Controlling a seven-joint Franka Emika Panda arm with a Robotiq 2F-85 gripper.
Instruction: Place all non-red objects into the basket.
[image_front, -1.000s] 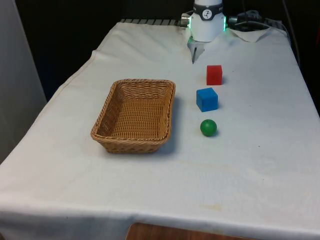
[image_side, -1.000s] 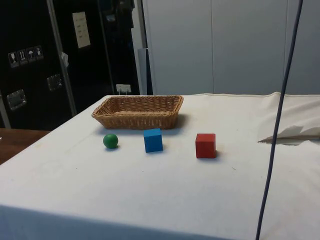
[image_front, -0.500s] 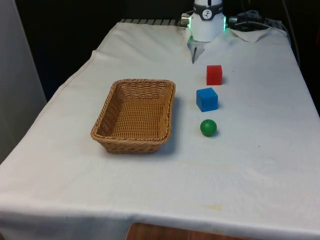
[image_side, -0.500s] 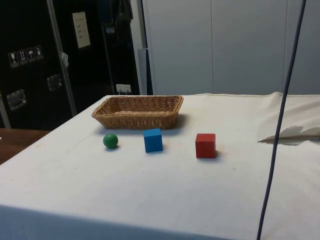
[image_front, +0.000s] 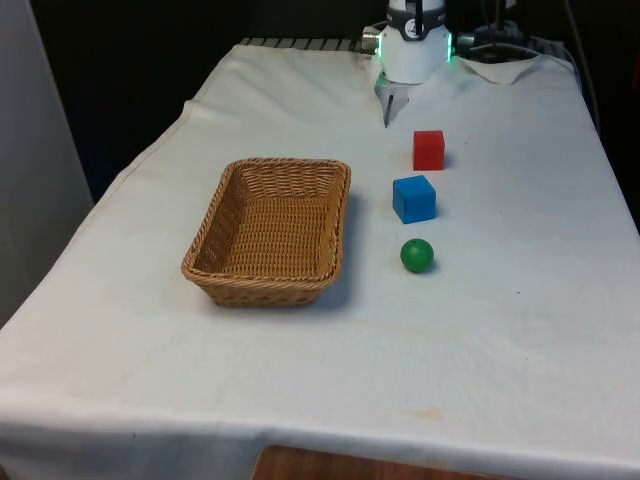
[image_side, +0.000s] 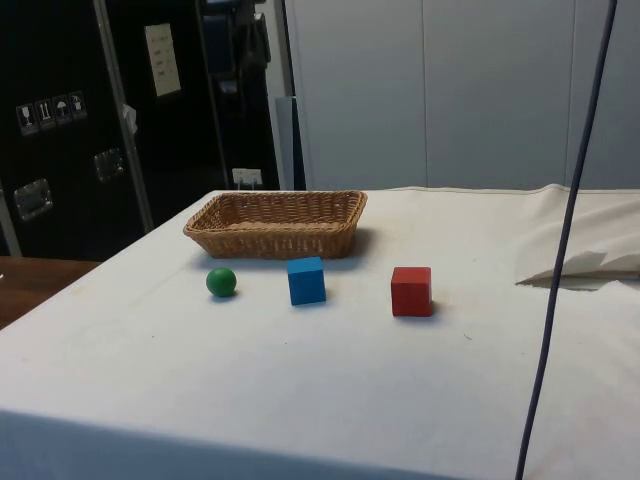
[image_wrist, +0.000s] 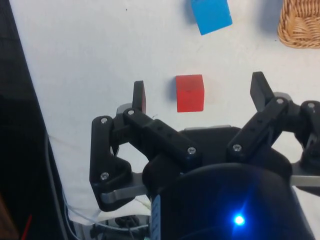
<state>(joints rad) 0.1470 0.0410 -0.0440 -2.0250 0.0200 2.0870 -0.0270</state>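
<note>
A: Wrist view – my tool (image_wrist: 200, 95) hangs high above the bench (image_wrist: 100, 60), fingers (image_wrist: 139, 96) spread wide apart, nothing between them but air. Red cube (image_wrist: 190, 93) sits right below, between the two tips.

B: That's the one to leave alone, tho.

A: Yep. Blue cube (image_wrist: 211, 15) is just beyond the red one, and a corner of the basket (image_wrist: 301, 25) is beyond it again, off to one side. Front view has the green ball (image_front: 417, 255) next in the same row, farthest out from me; basket (image_front: 272, 231) lies beside the blue cube (image_front: 414, 198) and ball, near but not touching. All 3 things are apart from each other, basket holds nothing yet.

B: So what's the plan?

A: I reckon blue first, since it's closest of the non-red two. Slide out past the red cube (image_front: 428, 149) before dropping, so I don't knock it. Cube looks a bit turned relative to my fingers, so rotate wrist to meet flat faces, centre over it, then come down & close. Ball after – prob. rolls if nudged, so straight down on that one.
</note>
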